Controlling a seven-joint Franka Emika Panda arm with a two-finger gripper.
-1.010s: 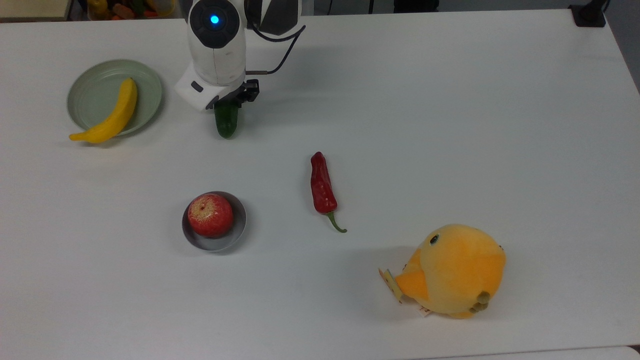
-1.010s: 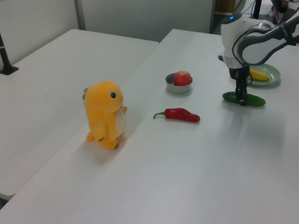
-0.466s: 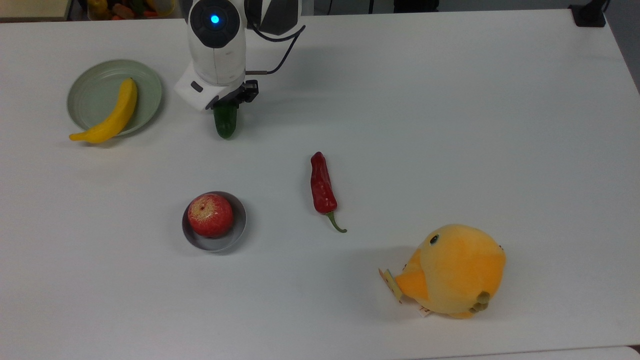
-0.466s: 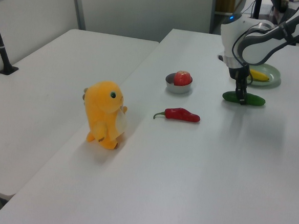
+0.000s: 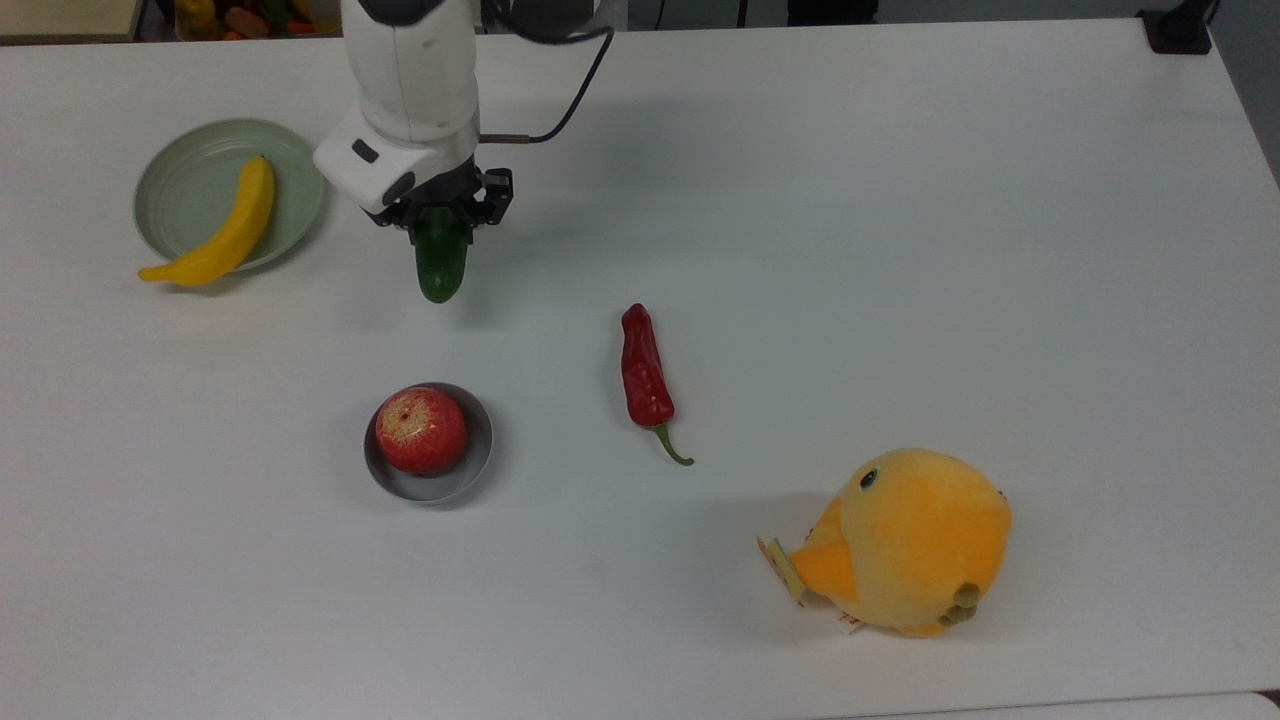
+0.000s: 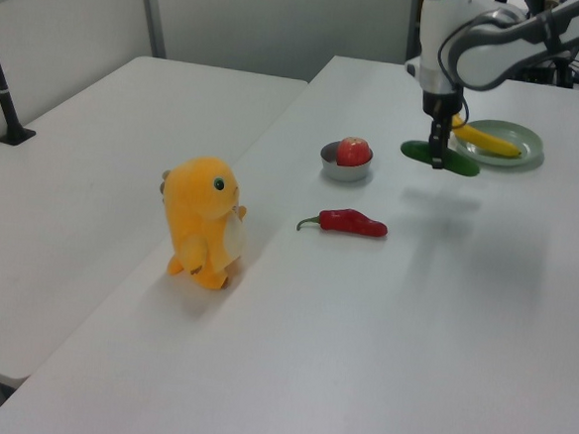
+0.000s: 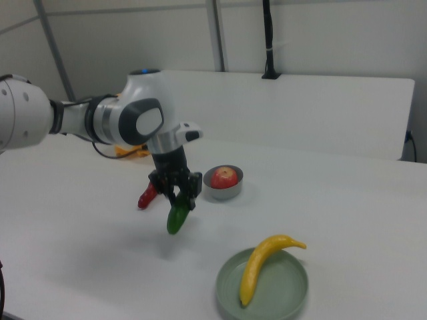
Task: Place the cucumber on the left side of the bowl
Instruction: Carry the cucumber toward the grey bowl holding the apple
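A: What was the gripper [image 5: 441, 222] doing?

B: Its fingers were clamped on the cucumber [image 5: 440, 262], which it held clear of the white table [image 5: 900, 250]. In the left view the cucumber [image 6: 440, 157] hung level above its own shadow, gripped near its middle by the gripper [image 6: 437, 154].

A: And where over the table?

B: Toward the far edge in the top view, nearer the top view's left corner than the right. In the right view the cucumber [image 7: 178, 217] sloped down out of the gripper [image 7: 177, 197].

A: The bowl?

B: The grey bowl [image 5: 430, 483] sat well apart from the cucumber, nearer the near edge in the top view, with a red apple [image 5: 421, 430] in it.

A: What else was on the table?

B: A pale green plate [image 5: 180, 180] by the top view's left edge, just beside the arm, with a yellow banana [image 5: 220, 232] lying across it, one tip hanging over the rim. A red chili [image 5: 645, 375] lay around the middle of the table, on the top view's right of the bowl. An orange plush toy [image 5: 905, 540] stood toward the near right corner in the top view.
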